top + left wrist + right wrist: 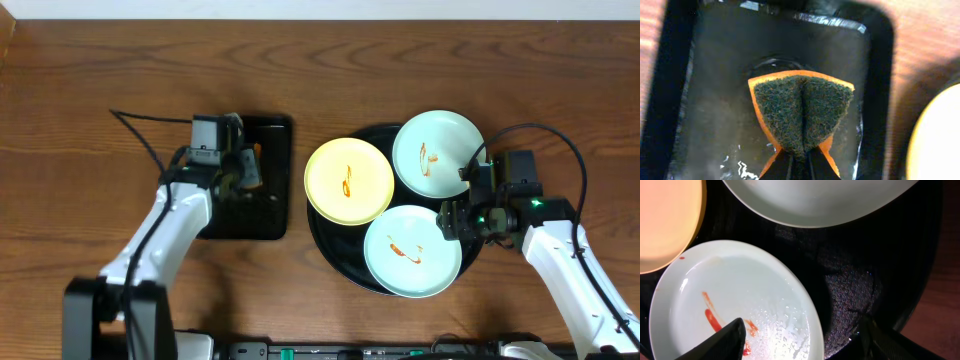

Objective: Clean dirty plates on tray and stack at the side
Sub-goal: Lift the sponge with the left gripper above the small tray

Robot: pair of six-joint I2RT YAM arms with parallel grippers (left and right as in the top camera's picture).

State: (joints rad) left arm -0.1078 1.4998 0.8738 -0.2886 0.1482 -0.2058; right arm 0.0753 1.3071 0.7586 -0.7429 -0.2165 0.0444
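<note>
Three dirty plates lie on the round black tray (335, 252): a pale yellow plate (348, 180) at left, a mint-blue plate (438, 152) at the back, and a mint-blue plate (411, 252) at the front. Each has orange-brown sauce marks. My right gripper (452, 222) is open, its fingers straddling the right rim of the front plate (735, 295). My left gripper (243, 170) is shut on an orange sponge with a dark green scrub face (801, 111), pinching it folded above the small rectangular black tray (715, 90).
The rectangular black tray (270, 215) lies left of the round tray and looks wet in the left wrist view. Cables loop from the grippers back along both arms.
</note>
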